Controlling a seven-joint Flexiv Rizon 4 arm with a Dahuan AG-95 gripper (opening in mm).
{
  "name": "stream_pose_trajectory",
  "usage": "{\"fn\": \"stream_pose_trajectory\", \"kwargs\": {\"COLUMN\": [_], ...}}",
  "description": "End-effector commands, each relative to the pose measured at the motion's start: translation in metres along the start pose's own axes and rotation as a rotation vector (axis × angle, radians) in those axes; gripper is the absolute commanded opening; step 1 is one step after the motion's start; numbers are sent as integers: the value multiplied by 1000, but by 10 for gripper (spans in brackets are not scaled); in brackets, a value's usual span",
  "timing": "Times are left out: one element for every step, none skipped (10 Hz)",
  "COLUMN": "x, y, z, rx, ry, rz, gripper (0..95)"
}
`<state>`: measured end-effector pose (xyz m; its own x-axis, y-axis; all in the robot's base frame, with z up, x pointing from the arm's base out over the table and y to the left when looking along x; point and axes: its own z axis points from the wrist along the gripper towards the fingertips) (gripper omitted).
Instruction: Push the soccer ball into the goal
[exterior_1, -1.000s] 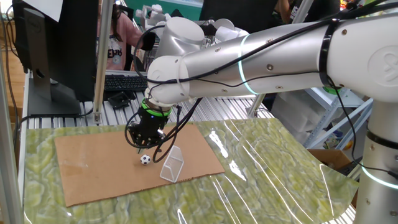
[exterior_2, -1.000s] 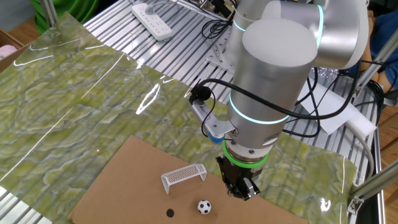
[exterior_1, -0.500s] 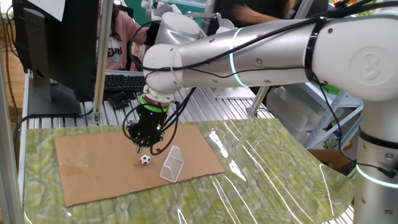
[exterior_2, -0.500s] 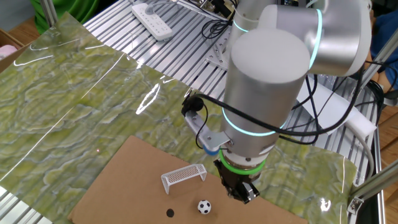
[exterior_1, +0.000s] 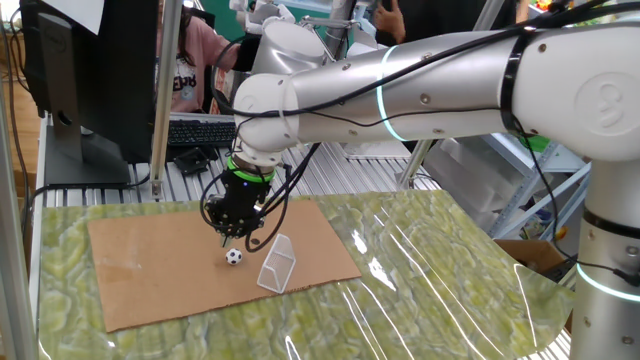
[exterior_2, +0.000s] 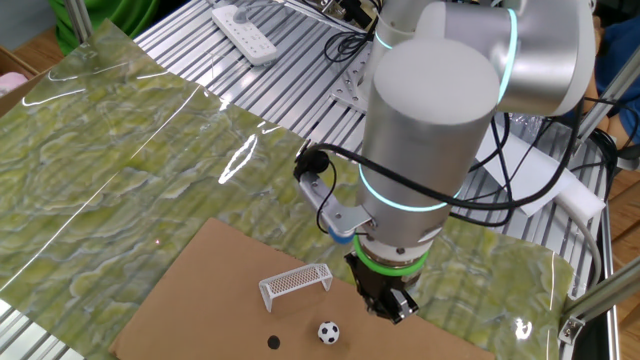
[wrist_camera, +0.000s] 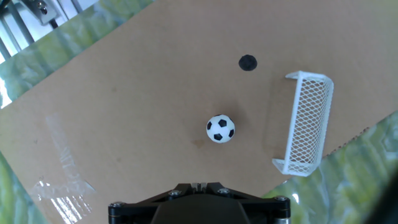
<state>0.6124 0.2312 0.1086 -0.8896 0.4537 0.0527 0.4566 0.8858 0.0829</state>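
Brown cardboard sheet (exterior_1: 190, 270) on the table carries the soccer ball (wrist_camera: 220, 129), lying free just left of the goal (wrist_camera: 305, 122), near a small dark spot (wrist_camera: 247, 63). The fingers (exterior_1: 231, 232) hover above; they are closed. Light and round, the ball should roll readily: nudge its far-from-goal side.

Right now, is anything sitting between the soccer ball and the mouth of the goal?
Nothing visible does. In the hand view, bare cardboard lies between the soccer ball and the goal. The small dark spot sits off to one side, outside that path.
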Motion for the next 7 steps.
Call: {"fn": "stream_pose_trajectory", "kwargs": {"x": [1, 1, 1, 1, 1, 1, 1], "y": [-1, -1, -1, -1, -1, -1, -1], "z": [0, 0, 0, 0, 0, 0, 0], "rx": [-2, -1, -1, 0, -1, 0, 0], "ry": [1, 0, -1, -2, -4, -10, -14], "rz": [1, 3, 4, 6, 8, 9, 12], "gripper": [0, 0, 0, 0, 0, 0, 0]}}
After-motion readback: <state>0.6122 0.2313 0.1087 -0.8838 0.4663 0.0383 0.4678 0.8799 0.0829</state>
